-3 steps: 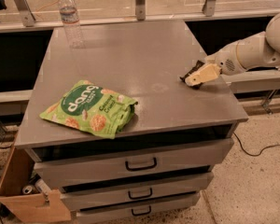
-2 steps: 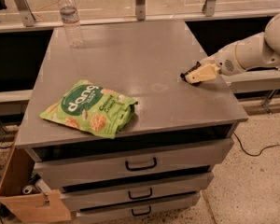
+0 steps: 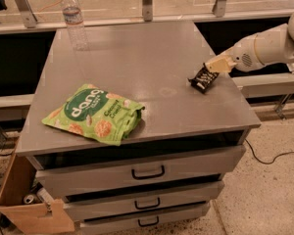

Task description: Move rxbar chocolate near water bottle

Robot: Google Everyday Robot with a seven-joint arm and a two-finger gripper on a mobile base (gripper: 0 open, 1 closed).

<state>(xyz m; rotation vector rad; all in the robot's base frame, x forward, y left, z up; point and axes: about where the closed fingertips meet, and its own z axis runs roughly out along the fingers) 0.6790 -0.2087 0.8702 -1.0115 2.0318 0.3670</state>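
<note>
The cream gripper (image 3: 212, 68) pinches a small dark-wrapped rxbar chocolate (image 3: 204, 79) at the right of the grey table (image 3: 137, 67), far from the clear plastic water bottle (image 3: 73, 19).

A grey cabinet (image 3: 137, 58) with three handled drawers (image 3: 186, 164) stands on a pale speckled floor (image 3: 264, 204) — an open cardboard box (image 3: 34, 220) at its left foot, a black cable (image 3: 272, 158) trailing right — metal posts (image 3: 147, 1) behind.

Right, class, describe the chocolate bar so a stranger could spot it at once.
Find the grey drawer cabinet; go to its right edge, where the robot's gripper reaches in. The rxbar chocolate is the small dark wrapper with white lettering held in that gripper, far smaller than the green chip bag front left.
</note>
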